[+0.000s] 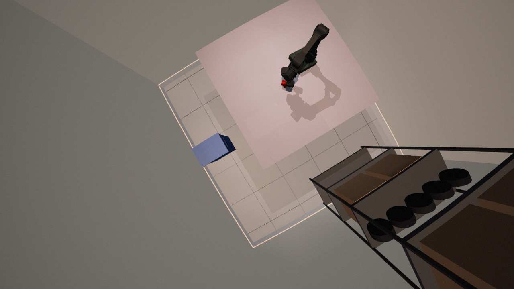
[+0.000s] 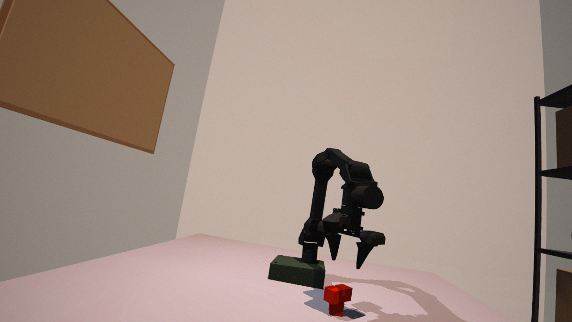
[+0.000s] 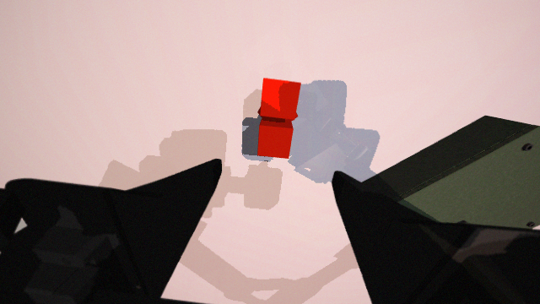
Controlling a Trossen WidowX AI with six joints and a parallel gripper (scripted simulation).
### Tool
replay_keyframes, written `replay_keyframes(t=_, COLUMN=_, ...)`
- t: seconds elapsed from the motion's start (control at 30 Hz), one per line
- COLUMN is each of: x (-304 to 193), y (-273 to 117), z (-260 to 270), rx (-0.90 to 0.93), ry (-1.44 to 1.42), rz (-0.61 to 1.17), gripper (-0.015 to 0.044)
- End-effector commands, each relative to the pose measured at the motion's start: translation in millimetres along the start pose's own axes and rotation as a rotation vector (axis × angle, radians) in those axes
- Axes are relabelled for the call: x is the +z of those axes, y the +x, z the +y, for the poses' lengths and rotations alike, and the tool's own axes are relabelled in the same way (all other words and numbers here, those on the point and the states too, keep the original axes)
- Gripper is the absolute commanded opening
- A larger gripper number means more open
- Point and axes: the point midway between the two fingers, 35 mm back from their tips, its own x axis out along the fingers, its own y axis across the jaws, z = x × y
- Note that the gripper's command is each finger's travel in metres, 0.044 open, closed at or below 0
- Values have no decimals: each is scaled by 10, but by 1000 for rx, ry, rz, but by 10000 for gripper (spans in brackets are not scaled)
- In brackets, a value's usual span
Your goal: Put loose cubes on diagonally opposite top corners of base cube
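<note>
Two red loose cubes sit side by side on the red base cube (image 2: pixel 336 310), overhanging it on opposite sides. One cube (image 2: pixel 331 295) (image 3: pixel 278 99) is at the left in the exterior view and at the top in the wrist view. The other cube (image 2: pixel 346 294) (image 3: pixel 275 142) is beside it. Both look about level. A narrow dark band shows between them in the wrist view; the exact gap is too small to tell. My gripper (image 2: pixel 346 264) (image 3: pixel 277 171) is open and empty, above the cubes and clear of them. In the top view the arm hides most of the stack.
The arm's green base (image 2: pixel 296 273) (image 3: pixel 477 181) stands near the stack on the pink table (image 1: pixel 244 72) (image 2: pixel 160 280). Shadows of the arm fall around the cubes. A blue box (image 1: pixel 212 149) and a shelf rack (image 1: pixel 436 149) (image 2: pixel 537 200) stand away from the table.
</note>
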Motion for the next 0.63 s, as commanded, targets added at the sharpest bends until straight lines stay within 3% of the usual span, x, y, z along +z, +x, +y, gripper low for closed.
replay_keyframes(t=0.0, x=6, y=-34, z=12, rx=5, ry=0, rz=-3, gripper=400)
replay_keyframes(t=0.3, x=-931, y=-36, z=515, rx=4, ry=-1, rz=8, gripper=400)
replay_keyframes(t=0.6, x=-956, y=-37, z=523, rx=4, ry=-1, rz=8, gripper=400)
